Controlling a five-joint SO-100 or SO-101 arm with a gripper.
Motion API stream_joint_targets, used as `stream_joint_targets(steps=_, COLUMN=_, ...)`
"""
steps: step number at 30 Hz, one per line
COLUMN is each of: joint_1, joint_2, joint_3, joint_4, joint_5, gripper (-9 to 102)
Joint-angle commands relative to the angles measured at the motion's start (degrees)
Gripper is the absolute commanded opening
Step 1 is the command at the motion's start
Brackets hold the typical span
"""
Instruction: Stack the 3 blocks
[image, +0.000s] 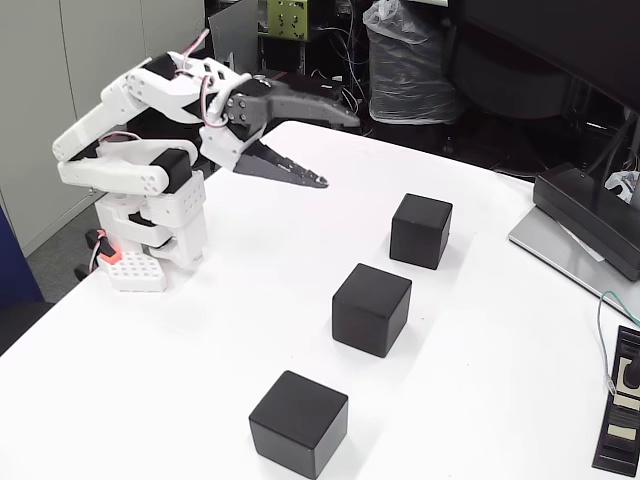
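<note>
Three matte black blocks sit apart on the white table (200, 330) in a diagonal row: the far one (421, 230), the middle one (371, 309) and the near one (298, 423). None rests on another. The white arm stands at the left, folded back over its base. Its gripper (340, 150) points right, raised above the table, well to the left of the far block. The dark jaws stand partly open with nothing between them.
A closed laptop with a dark box on it (590, 235) lies at the right edge. A black labelled electronics box (622, 415) with a green wire sits at the lower right. Clutter and a plastic bag (405, 60) stand behind the table.
</note>
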Motion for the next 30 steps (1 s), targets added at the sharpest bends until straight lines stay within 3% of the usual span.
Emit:
stream_joint_targets(steps=1, joint_1=-0.53, joint_2=-3.16, joint_3=-7.56, joint_4=3.16, joint_5=-2.81, gripper=30)
stream_joint_targets(steps=14, joint_1=0.0, joint_2=-36.21, joint_3=-28.56, joint_4=11.25, joint_5=-3.6, gripper=31)
stream_joint_targets(steps=25, joint_1=0.26, joint_2=-51.06, joint_3=-30.59, joint_4=12.39, joint_5=-3.6, gripper=41)
stream_joint_targets(steps=30, joint_1=0.35, joint_2=-58.54, joint_3=-30.85, joint_4=12.39, joint_5=-3.52, gripper=39)
